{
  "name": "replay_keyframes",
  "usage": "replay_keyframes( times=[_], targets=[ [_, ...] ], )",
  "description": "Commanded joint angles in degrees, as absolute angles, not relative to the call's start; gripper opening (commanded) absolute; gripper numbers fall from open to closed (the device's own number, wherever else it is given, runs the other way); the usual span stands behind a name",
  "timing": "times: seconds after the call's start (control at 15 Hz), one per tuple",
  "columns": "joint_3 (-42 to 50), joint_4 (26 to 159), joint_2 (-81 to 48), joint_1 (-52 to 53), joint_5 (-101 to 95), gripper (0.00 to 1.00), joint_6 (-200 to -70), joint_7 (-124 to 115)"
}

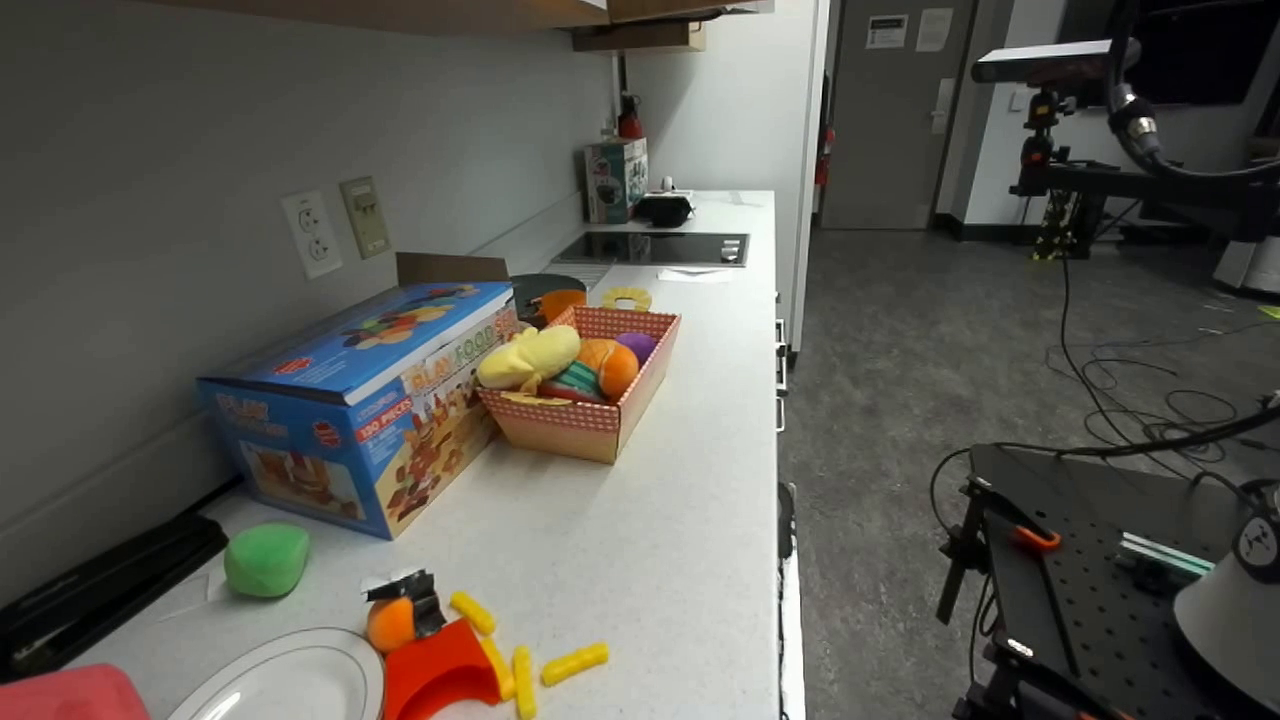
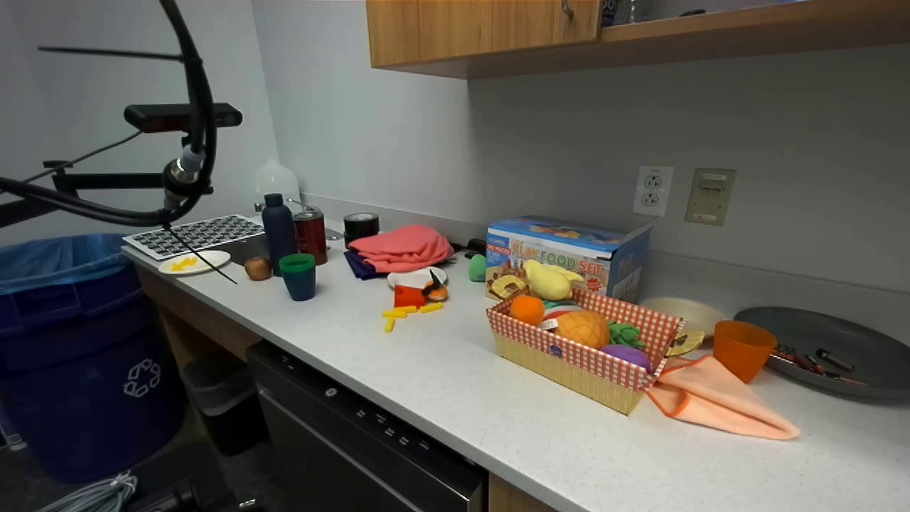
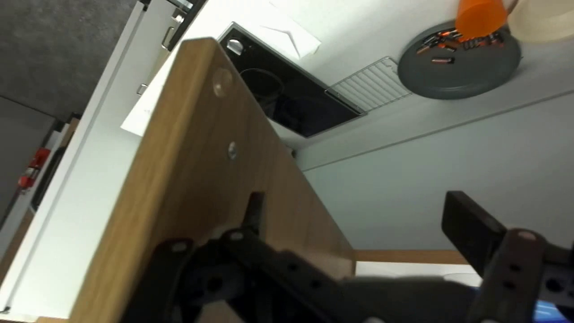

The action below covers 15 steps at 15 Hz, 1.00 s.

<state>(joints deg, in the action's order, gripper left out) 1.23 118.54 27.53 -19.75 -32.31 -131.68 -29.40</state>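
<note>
My gripper [image 3: 356, 202] shows only in the wrist view. Its dark fingers are spread wide with nothing between them. A brown wooden cabinet panel [image 3: 269, 170] fills the middle left of that view, behind the left finger; I cannot tell whether they touch. Beyond the fingers are a grey wall, a black cooktop [image 3: 309, 101], a wire rack [image 3: 370, 85], a dark round pan [image 3: 448, 85] with loose batteries, and an orange cup [image 3: 480, 18]. The pan [image 2: 817, 327] and cup [image 2: 741, 352] also show in an exterior view. Neither exterior view shows the gripper.
A checked basket [image 2: 561, 366] of toy food stands beside the play food box [image 2: 547, 245] on the counter. Wooden upper cabinets [image 2: 483, 32] overhang the counter. A red container [image 1: 440, 670], yellow sticks [image 1: 575, 663] and a white plate [image 1: 290, 680] lie farther along.
</note>
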Motion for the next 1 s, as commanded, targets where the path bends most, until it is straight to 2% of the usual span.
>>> replay_keyframes(
  times=[0.0,0.53,0.93],
  targets=[
    [1.0,116.3,25.9,-24.3,-36.9,1.0,-131.0,-35.1],
    [3.9,112.3,22.6,-29.7,-46.3,1.0,-126.1,-52.7],
    [5.3,107.6,17.7,-26.7,-51.8,1.0,-123.1,-66.8]
  ],
)
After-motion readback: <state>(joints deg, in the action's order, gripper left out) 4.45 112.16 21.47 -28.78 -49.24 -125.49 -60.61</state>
